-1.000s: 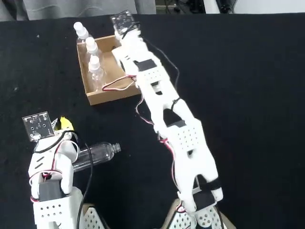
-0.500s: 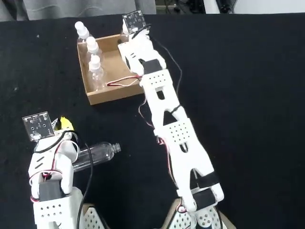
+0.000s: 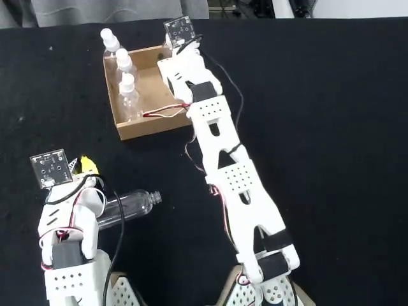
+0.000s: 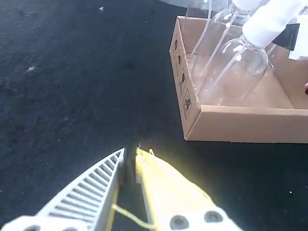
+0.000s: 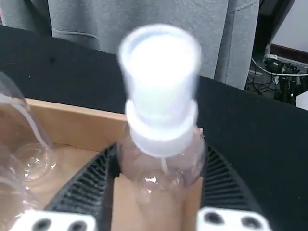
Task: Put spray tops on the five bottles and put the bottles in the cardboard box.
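Observation:
The cardboard box [image 3: 150,127] sits at the back left and holds three clear bottles with white spray tops [image 3: 126,83] along its left wall. My right gripper [image 5: 159,168] is opening around a fourth clear bottle [image 5: 161,159] with a white spray top [image 5: 160,72], upright over the box's far right corner, by the box wall [image 5: 72,122]. In the high view the right gripper [image 3: 171,54] is at that corner. A clear bottle without a top [image 3: 127,207] lies on the table beside my left arm. My left gripper [image 4: 131,154] is shut on nothing, a little short of the box [image 4: 231,122].
The table is covered in black cloth [image 3: 319,127], with open room to the right of the right arm. That arm stretches diagonally from the front edge up to the box. Red and white cables [image 3: 162,113] hang over the box's right side.
The right arm has swung a little to the right with its bottle. The left arm and the lying bottle have stayed put.

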Tool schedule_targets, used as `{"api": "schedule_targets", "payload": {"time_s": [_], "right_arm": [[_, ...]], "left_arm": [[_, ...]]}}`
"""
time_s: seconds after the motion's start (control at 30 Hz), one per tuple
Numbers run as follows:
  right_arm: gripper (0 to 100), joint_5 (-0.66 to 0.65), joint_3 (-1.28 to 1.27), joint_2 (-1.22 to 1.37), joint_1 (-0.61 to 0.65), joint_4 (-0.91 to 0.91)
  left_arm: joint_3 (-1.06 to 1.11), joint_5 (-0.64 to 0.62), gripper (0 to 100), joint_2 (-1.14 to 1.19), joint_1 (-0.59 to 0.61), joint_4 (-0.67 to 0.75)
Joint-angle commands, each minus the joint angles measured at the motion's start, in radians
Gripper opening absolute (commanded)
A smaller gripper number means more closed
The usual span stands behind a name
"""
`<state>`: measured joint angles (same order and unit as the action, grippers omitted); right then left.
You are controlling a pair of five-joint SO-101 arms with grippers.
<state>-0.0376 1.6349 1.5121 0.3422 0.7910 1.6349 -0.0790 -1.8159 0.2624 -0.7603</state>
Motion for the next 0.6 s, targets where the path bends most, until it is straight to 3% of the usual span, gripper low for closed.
{"api": "schedule_targets", "payload": {"time_s": [0.0,0.57], "right_arm": [[25.5,0.006,0.03,-0.002,-0.026,0.041],[25.6,0.0,0.038,-0.012,-0.026,0.074]], "left_arm": [[-0.058,0.011,3,-0.009,0.001,0.005],[-0.059,0.011,3,-0.009,0.004,0.005]]}}
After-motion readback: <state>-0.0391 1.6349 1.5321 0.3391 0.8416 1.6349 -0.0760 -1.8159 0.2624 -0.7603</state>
